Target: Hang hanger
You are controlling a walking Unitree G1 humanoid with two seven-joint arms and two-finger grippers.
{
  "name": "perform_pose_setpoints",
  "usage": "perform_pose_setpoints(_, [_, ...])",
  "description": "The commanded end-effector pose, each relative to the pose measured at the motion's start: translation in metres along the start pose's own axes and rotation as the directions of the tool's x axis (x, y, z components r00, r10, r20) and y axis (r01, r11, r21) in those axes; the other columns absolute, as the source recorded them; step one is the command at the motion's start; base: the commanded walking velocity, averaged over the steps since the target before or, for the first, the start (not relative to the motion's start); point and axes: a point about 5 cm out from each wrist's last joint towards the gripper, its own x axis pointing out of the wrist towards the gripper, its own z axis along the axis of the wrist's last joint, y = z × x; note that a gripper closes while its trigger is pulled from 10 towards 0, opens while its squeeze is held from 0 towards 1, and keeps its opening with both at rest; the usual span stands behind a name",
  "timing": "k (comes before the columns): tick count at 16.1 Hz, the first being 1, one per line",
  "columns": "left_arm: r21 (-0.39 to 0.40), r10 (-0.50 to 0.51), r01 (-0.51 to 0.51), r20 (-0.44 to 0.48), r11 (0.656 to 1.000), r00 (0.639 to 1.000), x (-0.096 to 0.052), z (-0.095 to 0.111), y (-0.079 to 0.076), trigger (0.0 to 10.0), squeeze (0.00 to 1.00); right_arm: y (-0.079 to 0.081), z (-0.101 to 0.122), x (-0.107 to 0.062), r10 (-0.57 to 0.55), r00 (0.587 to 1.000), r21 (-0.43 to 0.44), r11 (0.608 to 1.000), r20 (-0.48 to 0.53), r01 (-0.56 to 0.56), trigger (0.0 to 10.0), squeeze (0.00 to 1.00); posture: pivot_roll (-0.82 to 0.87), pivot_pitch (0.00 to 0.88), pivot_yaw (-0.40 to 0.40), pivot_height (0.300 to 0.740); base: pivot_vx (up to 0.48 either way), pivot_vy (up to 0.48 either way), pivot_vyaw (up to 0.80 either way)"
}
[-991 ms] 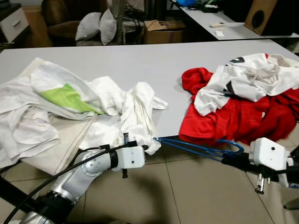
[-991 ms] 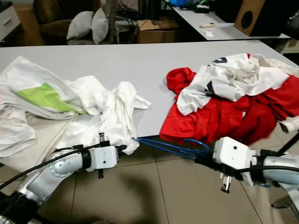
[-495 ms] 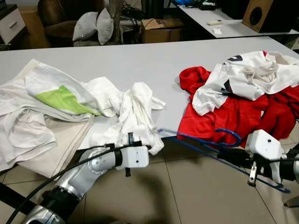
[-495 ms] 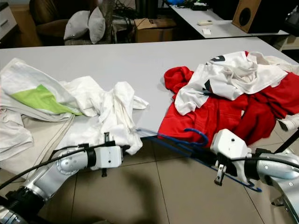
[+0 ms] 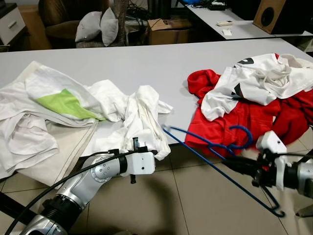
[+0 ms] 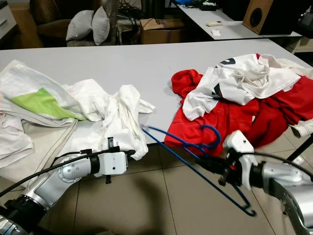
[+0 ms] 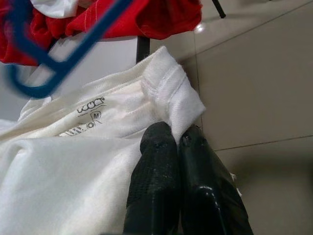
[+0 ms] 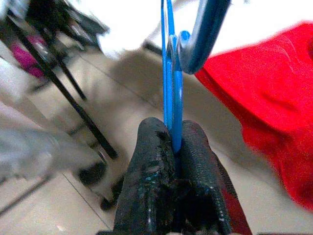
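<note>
Jaws pinched: right gripper (image 8: 173,147) on one blue wire hanger (image 5: 215,159), tilted; left gripper (image 7: 176,142) on white shirt (image 5: 142,120).

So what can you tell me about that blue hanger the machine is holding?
The blue hanger is thin, plastic-looking, with a curved hook near the red clothes. The right gripper pinches it just below the hook. It hangs tilted in the air off the table's front edge, one tip close to the white shirt, the other low over the floor.

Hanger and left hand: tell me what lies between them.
Only the neckline of the white shirt, pinched by the left hand; the hanger hangs beyond it, in the left wrist view.
</note>
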Motion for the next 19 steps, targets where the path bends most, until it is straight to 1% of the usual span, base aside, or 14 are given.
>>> perform_pose_setpoints(1, [0.02,0.002,-0.002,0.0,1.0,1.0,0.0,0.002,0.0,0.0,0.0,-0.001,0.012,-0.005,0.007,0.999,-0.02,1.0,0.048,-0.006,10.0,0.0,-0.09,0.0,-0.014,0.74,0.0,0.0,0.0])
perform_pose_setpoints(3, [0.007,0.003,-0.003,-0.012,1.0,1.0,0.001,0.0,0.0,0.0,0.0,-0.005,0.021,-0.013,-0.047,0.996,-0.029,0.998,0.076,0.05,10.0,0.0,-0.09,0.0,-0.016,0.74,0.0,0.0,0.0])
perform_pose_setpoints(5, [-0.001,0.006,-0.006,-0.014,1.0,1.0,0.001,-0.001,0.001,0.0,0.0,-0.009,0.026,-0.016,-0.085,0.991,-0.017,0.996,0.106,0.087,10.0,0.0,-0.1,0.0,-0.007,0.74,0.0,0.0,0.0])
perform_pose_setpoints(6, [0.006,0.004,-0.004,-0.005,1.0,1.0,0.004,0.001,0.003,0.0,0.0,-0.007,0.028,-0.013,-0.062,0.989,0.005,0.998,0.131,0.062,10.0,0.0,-0.11,0.0,0.005,0.74,0.0,0.0,0.0])
perform_pose_setpoints(7, [0.011,0.0,0.0,0.0,1.0,1.0,0.006,0.002,0.004,0.0,0.0,-0.005,0.028,-0.009,-0.034,0.991,0.013,0.999,0.133,0.032,10.0,0.0,-0.12,0.0,0.015,0.74,0.0,0.0,0.0])
perform_pose_setpoints(8, [0.023,-0.01,0.01,0.011,1.0,1.0,0.01,0.005,0.005,0.0,0.0,-0.003,0.025,0.003,0.018,0.991,0.031,0.999,0.131,-0.022,10.0,0.0,-0.12,0.0,0.019,0.74,0.0,0.0,0.0])
perform_pose_setpoints(9, [0.034,-0.018,0.018,0.017,0.999,1.0,0.013,0.007,0.006,0.0,0.0,-0.007,0.022,0.016,0.027,0.991,0.07,0.997,0.13,-0.036,10.0,0.0,-0.11,0.0,0.017,0.74,0.0,0.0,0.0])
perform_pose_setpoints(10, [0.04,-0.021,0.021,0.019,0.999,1.0,0.014,0.008,0.007,0.0,0.0,-0.013,0.019,0.024,0.008,0.993,0.108,0.994,0.12,-0.021,10.0,0.0,-0.11,0.0,0.017,0.74,0.0,0.0,0.0])
perform_pose_setpoints(11, [0.043,-0.023,0.022,0.02,0.999,1.0,0.014,0.009,0.008,0.0,0.0,-0.016,0.017,0.027,-0.005,0.994,0.134,0.991,0.107,-0.009,10.0,0.0,-0.1,0.0,0.006,0.74,0.0,0.0,0.0])
perform_pose_setpoints(12, [0.047,-0.021,0.02,0.018,0.999,1.0,0.013,0.009,0.009,0.0,0.0,-0.022,0.01,0.033,-0.034,0.998,0.159,0.987,0.047,0.026,10.0,0.0,-0.08,0.0,-0.008,0.74,0.0,0.0,0.0])
perform_pose_setpoints(15, [0.048,-0.011,0.011,0.015,0.999,1.0,0.011,0.007,0.011,0.0,0.0,-0.025,0.004,0.034,-0.026,1.0,0.206,0.978,0.008,0.024,10.0,0.0,-0.08,0.0,-0.016,0.74,0.0,0.0,0.0])
perform_pose_setpoints(16, [0.049,-0.011,0.011,0.015,0.999,1.0,0.011,0.007,0.01,0.0,0.0,-0.023,-0.002,0.034,0.013,1.0,0.217,0.976,-0.023,-0.008,10.0,0.0,-0.08,0.0,-0.016,0.74,0.0,0.0,0.0])
perform_pose_setpoints(17, [0.049,-0.013,0.012,0.015,0.999,1.0,0.011,0.007,0.01,0.0,0.0,-0.022,-0.003,0.033,0.028,0.999,0.212,0.977,-0.032,-0.021,10.0,0.0,-0.08,0.0,-0.016,0.74,0.0,0.0,0.0])
perform_pose_setpoints(19, [0.05,-0.019,0.018,0.016,0.999,1.0,0.011,0.007,0.008,0.0,0.0,-0.021,-0.002,0.032,0.047,0.999,0.196,0.98,-0.012,-0.043,10.0,0.0,-0.08,0.0,-0.015,0.74,0.0,0.0,0.0])
